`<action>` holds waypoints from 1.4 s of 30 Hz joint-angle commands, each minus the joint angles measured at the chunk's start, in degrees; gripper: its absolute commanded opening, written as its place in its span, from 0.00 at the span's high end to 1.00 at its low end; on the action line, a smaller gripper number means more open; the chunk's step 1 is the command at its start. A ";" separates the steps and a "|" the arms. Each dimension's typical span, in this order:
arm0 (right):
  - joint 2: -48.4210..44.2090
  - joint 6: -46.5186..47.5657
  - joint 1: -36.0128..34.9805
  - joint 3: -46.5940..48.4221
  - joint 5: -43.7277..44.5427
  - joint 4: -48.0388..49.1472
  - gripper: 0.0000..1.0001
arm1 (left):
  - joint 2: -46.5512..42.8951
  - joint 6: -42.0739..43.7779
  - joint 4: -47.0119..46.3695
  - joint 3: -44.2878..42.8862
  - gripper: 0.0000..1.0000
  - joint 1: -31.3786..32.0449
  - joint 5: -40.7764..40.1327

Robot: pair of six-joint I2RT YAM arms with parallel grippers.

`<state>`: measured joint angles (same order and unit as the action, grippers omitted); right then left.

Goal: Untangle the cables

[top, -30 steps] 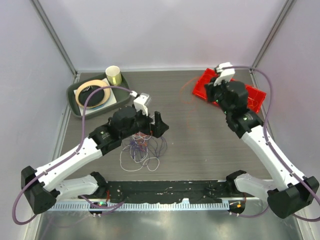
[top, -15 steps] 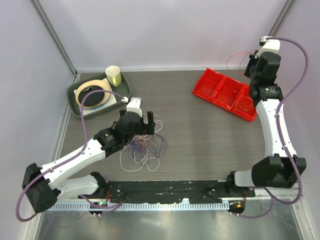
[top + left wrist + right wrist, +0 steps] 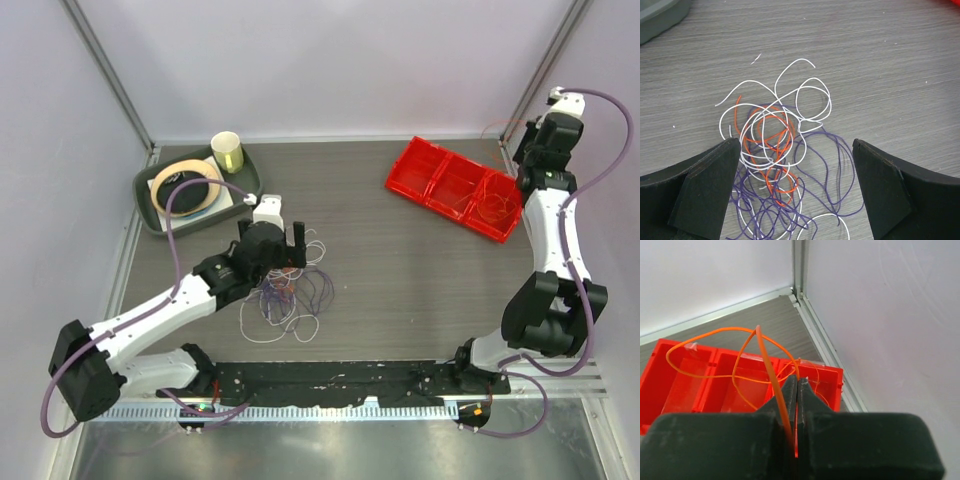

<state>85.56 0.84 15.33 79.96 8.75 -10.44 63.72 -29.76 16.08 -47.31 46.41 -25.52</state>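
A tangle of white, orange-red and purple cables (image 3: 288, 290) lies on the table in front of the left arm; the left wrist view shows it (image 3: 777, 150) between the fingers. My left gripper (image 3: 294, 247) is open and hovers well above the tangle, holding nothing. My right gripper (image 3: 532, 140) is raised high at the far right corner, above the red bin (image 3: 455, 187). In the right wrist view it (image 3: 797, 382) is shut on an orange cable (image 3: 747, 357) that loops out over the bin (image 3: 690, 385). Part of the orange cable (image 3: 490, 208) rests in the bin's right compartment.
A dark green tray (image 3: 150, 215) with a tape roll (image 3: 186, 187) and a pale cup (image 3: 228, 151) sits at the back left. The enclosure walls and corner post (image 3: 799, 270) stand close to the right gripper. A black rail (image 3: 330, 380) runs along the near edge.
My right arm has swung to the far right corner, carrying the orange cable from the table over the red bin. My left gripper has shifted slightly over the tangle.
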 commanded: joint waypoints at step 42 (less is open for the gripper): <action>2.41 -12.35 8.40 -15.45 -0.66 11.23 0.99 | 2.90 -0.39 -2.89 -1.03 0.00 -1.41 2.40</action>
<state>89.76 -8.38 23.55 65.95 7.16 -2.59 67.85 -29.78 16.05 -47.33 45.30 -23.33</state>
